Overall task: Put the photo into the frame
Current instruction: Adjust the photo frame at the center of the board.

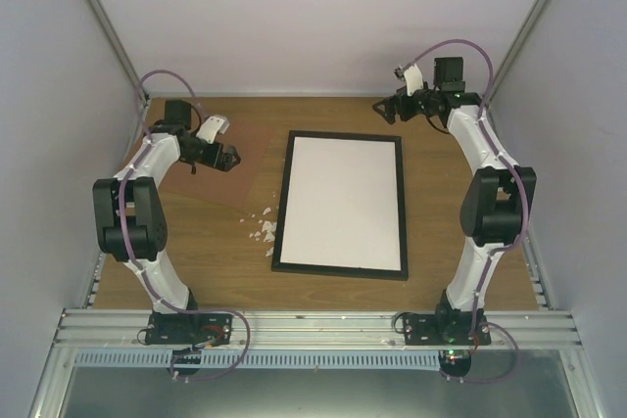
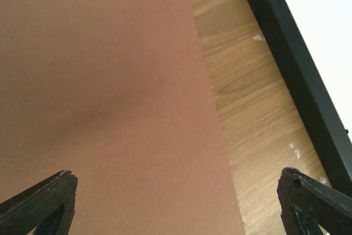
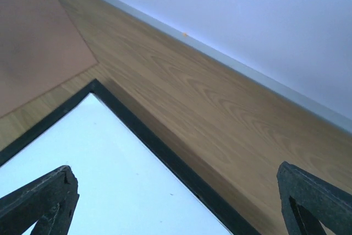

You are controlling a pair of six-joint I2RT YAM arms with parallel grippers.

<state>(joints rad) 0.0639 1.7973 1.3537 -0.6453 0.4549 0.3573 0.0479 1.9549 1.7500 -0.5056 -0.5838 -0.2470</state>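
The black frame (image 1: 278,212) lies flat in the middle of the table, and a plain white sheet (image 1: 343,203) fills it. No sunflower picture shows in any view. My left gripper (image 1: 227,157) is open and empty, hovering over a brown backing board (image 1: 250,178) left of the frame. In the left wrist view the board (image 2: 110,81) lies under my open fingers (image 2: 49,202), with the frame's edge (image 2: 297,64) at the right. My right gripper (image 1: 385,108) is open and empty above the frame's far right corner. The right wrist view shows the frame's far left corner and the white sheet (image 3: 99,180).
Small white scraps (image 1: 265,227) lie on the wood by the frame's left edge. White walls close in the table at the back and on both sides. The brown board also shows far off in the right wrist view (image 3: 38,42).
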